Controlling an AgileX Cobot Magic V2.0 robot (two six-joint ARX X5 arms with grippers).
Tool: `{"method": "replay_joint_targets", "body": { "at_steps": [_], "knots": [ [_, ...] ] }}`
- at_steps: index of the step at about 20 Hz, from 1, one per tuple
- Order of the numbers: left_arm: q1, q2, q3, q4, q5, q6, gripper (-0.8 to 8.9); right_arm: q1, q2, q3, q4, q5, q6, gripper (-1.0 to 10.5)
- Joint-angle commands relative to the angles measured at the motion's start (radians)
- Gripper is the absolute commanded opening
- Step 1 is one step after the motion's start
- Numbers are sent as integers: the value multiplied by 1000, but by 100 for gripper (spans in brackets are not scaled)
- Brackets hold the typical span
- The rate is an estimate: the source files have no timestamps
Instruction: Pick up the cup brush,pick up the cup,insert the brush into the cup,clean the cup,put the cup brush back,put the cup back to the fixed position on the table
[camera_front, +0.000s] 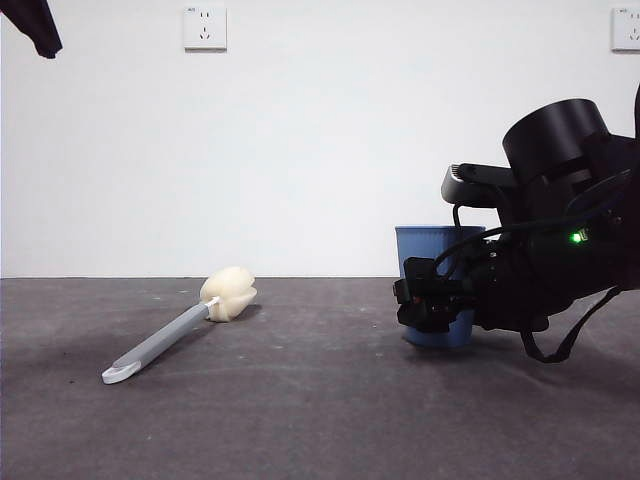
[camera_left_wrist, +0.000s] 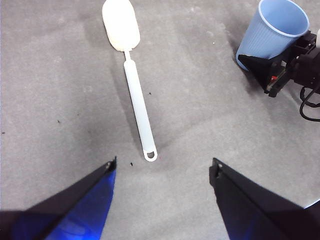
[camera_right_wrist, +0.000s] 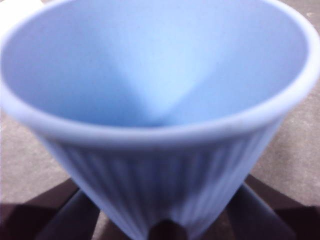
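Over on the left, the grey plastic cup brush (camera_front: 178, 331) with its soft cream sponge head lies flat on the matte dark grey table (camera_front: 300, 420); it looks light, best taken mid-handle. The left gripper (camera_left_wrist: 162, 170) hovers above it, jaws spread wide. To the right, the right gripper (camera_front: 432, 300) straddles the ribbed blue plastic cup (camera_front: 433, 247) low down; whether it's squeezing, I cannot tell.

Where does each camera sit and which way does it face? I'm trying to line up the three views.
Front: low at table height, looking level at the cup brush, the cup and the right gripper.
Left wrist: above, looking down past the open left gripper.
Right wrist: close behind the cup, jaws flanking its base.
All three share the cup.
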Motion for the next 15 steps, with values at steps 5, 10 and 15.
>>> {"method": "replay_joint_targets", "body": {
  "at_steps": [5,10,15],
  "knots": [
    [-1,-2,-7,-3,1,8,315,5,21,-6,-124,-9,29,261],
    [-1,-2,-7,-16,-3,8,315,11,20,-6,-162,-9,39,386],
    [-1,-2,-7,-23,-6,7,315,14,-59,-6,-238,-8,52,389]
  ]
}}
